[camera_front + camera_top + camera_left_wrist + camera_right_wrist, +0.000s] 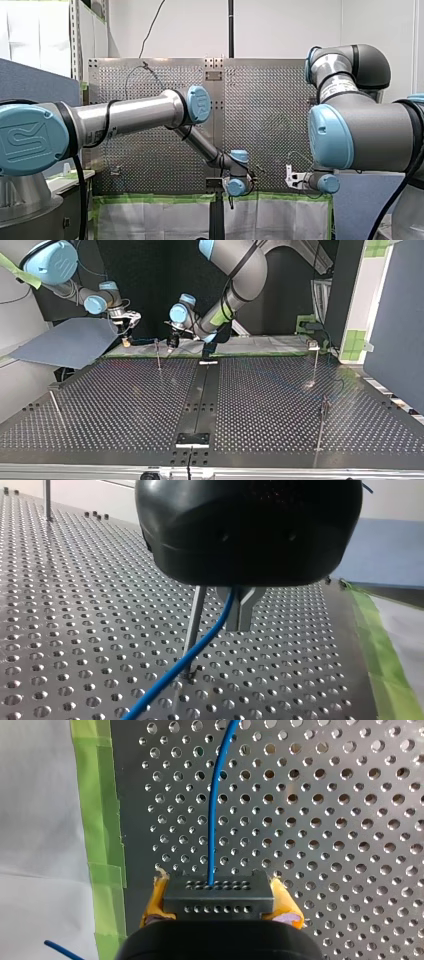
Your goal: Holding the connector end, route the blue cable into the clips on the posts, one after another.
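connector (pixel 218 900): is being squeezed between the yellow pads (pixel 154 905) of my right gripper (pixel 220 889), jaws clamped on its two sides, right by the green tape (pixel 100 835) along the table (pixel 325 820) edge

blue cable (pixel 212 820): is being led straight out of the connector's front, ahead of those jaws and inward from the taped edge

my left gripper (pixel 239 627): metal fingers (pixel 245 610) are being held together on the cable, which is being let out below them at a slant

post (pixel 192 630): is being crossed low down by the cable, just beside the left jaws; can't tell if they're actually touching
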Robot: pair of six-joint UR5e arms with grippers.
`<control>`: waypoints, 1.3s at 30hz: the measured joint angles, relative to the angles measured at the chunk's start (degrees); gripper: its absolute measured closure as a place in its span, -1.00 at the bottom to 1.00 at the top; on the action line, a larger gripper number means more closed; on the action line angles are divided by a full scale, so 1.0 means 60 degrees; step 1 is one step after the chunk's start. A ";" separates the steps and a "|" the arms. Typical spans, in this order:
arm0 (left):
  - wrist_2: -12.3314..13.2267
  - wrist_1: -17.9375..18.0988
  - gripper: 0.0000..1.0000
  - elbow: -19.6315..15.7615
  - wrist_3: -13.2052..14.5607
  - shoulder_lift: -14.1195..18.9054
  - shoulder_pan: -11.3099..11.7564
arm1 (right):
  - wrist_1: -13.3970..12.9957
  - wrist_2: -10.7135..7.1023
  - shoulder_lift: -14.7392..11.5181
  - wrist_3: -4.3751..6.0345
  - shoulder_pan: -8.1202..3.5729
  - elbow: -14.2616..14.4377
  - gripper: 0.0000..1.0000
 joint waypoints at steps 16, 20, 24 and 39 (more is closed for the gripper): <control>0.0296 -0.0303 1.00 0.0604 -0.0326 0.0002 0.0031 | 0.0720 -0.0333 -0.0068 -0.0339 0.0038 -0.0633 1.00; 0.0261 -0.0356 1.00 0.0704 -0.0401 0.0001 0.0051 | 0.0761 -0.0285 -0.0196 -0.0256 0.0046 -0.0728 1.00; 0.0096 -0.0389 1.00 0.0738 -0.0417 -0.0001 0.0096 | 0.0848 -0.0119 -0.0239 -0.0086 0.0073 -0.0854 1.00; 0.0031 -0.0401 1.00 0.0743 -0.0117 0.0003 0.0204 | 0.0830 -0.0053 -0.0245 0.0274 0.0095 -0.1080 1.00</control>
